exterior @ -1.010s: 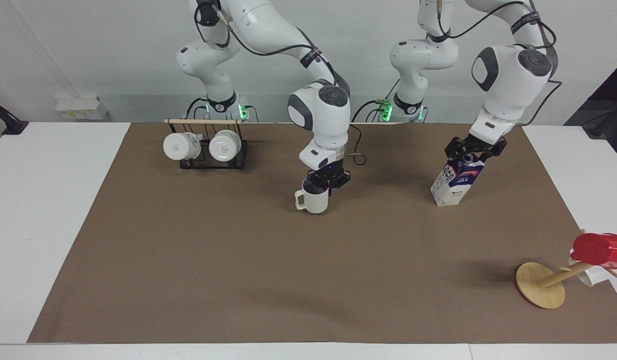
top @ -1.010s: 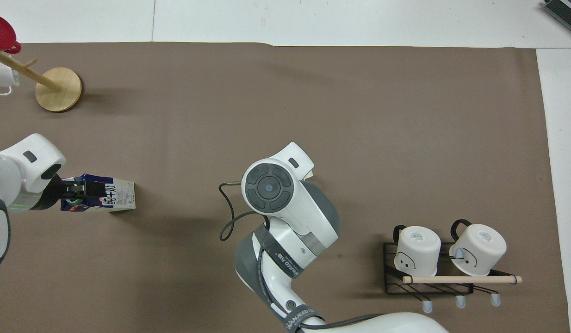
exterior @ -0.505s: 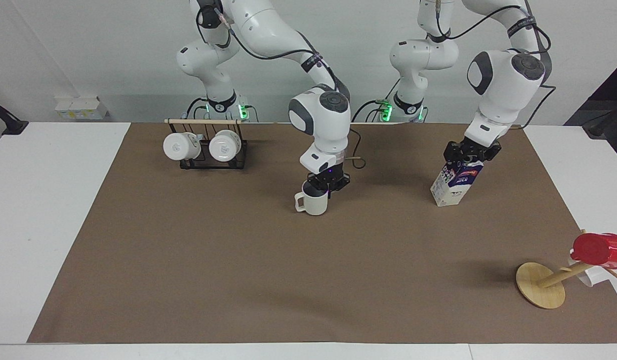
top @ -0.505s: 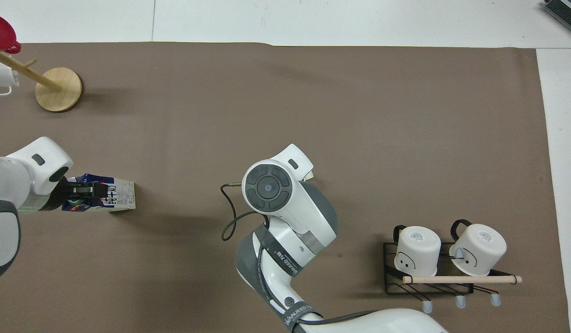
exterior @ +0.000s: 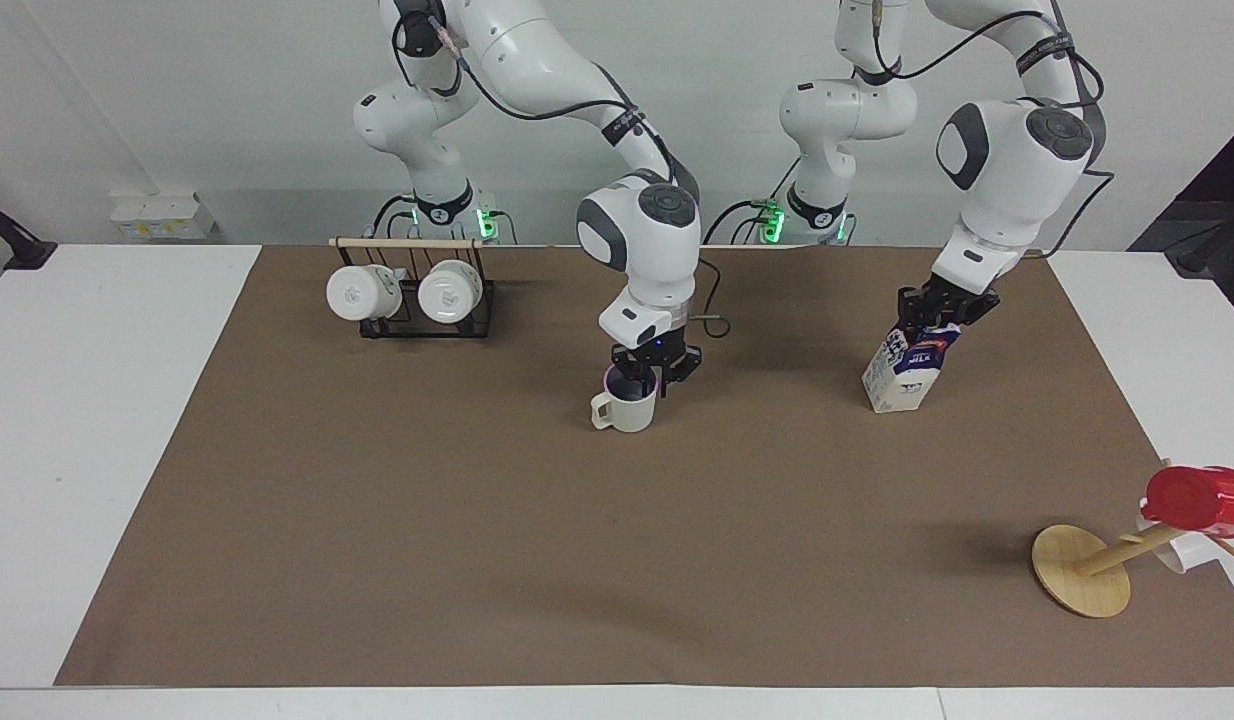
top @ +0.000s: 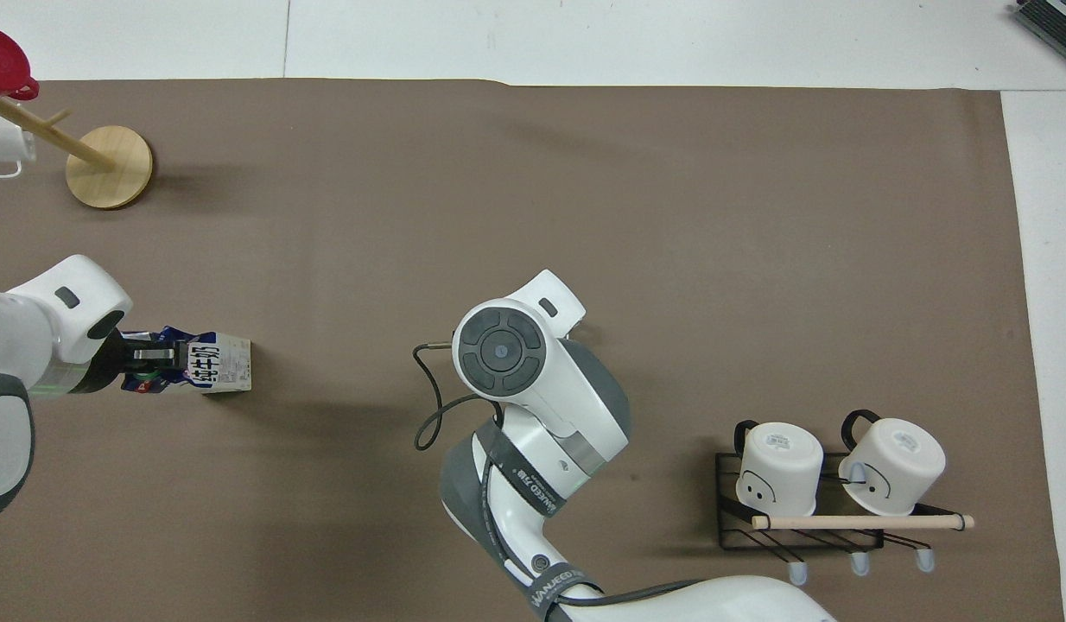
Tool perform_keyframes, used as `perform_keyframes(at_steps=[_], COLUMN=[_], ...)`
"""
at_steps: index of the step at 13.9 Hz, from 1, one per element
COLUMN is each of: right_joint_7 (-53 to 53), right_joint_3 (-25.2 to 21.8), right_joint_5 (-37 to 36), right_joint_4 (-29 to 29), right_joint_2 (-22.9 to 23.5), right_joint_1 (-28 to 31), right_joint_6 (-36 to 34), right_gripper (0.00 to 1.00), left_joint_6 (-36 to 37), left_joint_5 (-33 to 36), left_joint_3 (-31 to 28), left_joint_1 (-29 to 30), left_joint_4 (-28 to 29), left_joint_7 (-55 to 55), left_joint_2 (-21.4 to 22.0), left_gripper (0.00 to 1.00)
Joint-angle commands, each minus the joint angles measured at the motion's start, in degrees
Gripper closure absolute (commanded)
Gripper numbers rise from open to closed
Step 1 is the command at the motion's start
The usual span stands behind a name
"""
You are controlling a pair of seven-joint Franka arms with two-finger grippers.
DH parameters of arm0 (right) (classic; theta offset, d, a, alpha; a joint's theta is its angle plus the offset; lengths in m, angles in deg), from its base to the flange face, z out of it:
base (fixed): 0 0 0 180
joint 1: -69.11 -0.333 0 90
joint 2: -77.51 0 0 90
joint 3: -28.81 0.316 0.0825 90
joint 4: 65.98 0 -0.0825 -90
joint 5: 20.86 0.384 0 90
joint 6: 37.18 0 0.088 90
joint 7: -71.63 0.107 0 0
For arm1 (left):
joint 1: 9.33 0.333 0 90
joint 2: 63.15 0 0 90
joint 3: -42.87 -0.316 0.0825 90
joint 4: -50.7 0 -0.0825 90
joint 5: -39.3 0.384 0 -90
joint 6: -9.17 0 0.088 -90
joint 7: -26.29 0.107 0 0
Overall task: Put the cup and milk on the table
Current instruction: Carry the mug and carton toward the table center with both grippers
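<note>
I saw the left end effector (exterior: 945, 312) pinching the milk (exterior: 909, 367), which stood upright beneath it; the right end effector (exterior: 654, 368) was opening at the upright cup's (exterior: 625, 409) rim on the worktop (exterior: 477, 520).

Two white mugs (exterior: 407, 292) are being held on a black wire rack (exterior: 429, 325) near the robots' edge; a red cup (exterior: 1199, 499) is being carried by a wooden stand (exterior: 1080, 582) at the left arm's end.

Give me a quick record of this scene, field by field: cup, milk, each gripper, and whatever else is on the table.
cup: upright on the brown paper of the table
milk: upright, base on the paper
right gripper: at the cup's rim
left gripper: shut on the milk's top
others: two white mugs on a black rack; red cup on a wooden stand
</note>
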Motion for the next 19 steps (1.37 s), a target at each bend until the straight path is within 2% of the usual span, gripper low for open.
perform_keyframes(at_steps=[1, 5, 12, 16, 19], right_joint_7=[0.81, 0.19, -3.4, -8.05, -14.46], right_joint_3=[0.02, -0.59, -0.86, -0.86, -0.86], right_joint_5=[-1.0, -1.0, -1.0, -0.91, 0.15], right_joint_4=[-0.41, 0.12, 0.03, 0.12, 0.03], right_joint_2=[-0.72, -3.79, -13.19, -18.11, -22.16], right_joint_1=[-0.01, 1.04, 6.57, 10.79, 14.92], right_joint_6=[1.19, -0.56, -10.66, -15.59, -20.94], right_gripper=[0.0, 0.0, 0.0, 0.0, 0.0], left_joint_6=[0.02, 3.28, 2.4, 2.31, 0.47], left_joint_5=[0.81, -2.07, -3.4, -3.4, -3.4], left_joint_3=[-0.35, -0.09, -0.17, -0.17, -0.09], left_joint_1=[-0.79, -2.28, -15.89, -23.98, -26.53], left_joint_4=[-1.23, -3.53, -5.8, -12.04, -13.99], left_joint_7=[-0.21, -1.61, -18.56, -29.64, -31.42], left_joint_2=[-0.09, -0.79, -1.49, -5.7, -8.17], left_gripper=[0.63, 0.64, 0.64, 0.66, 0.66])
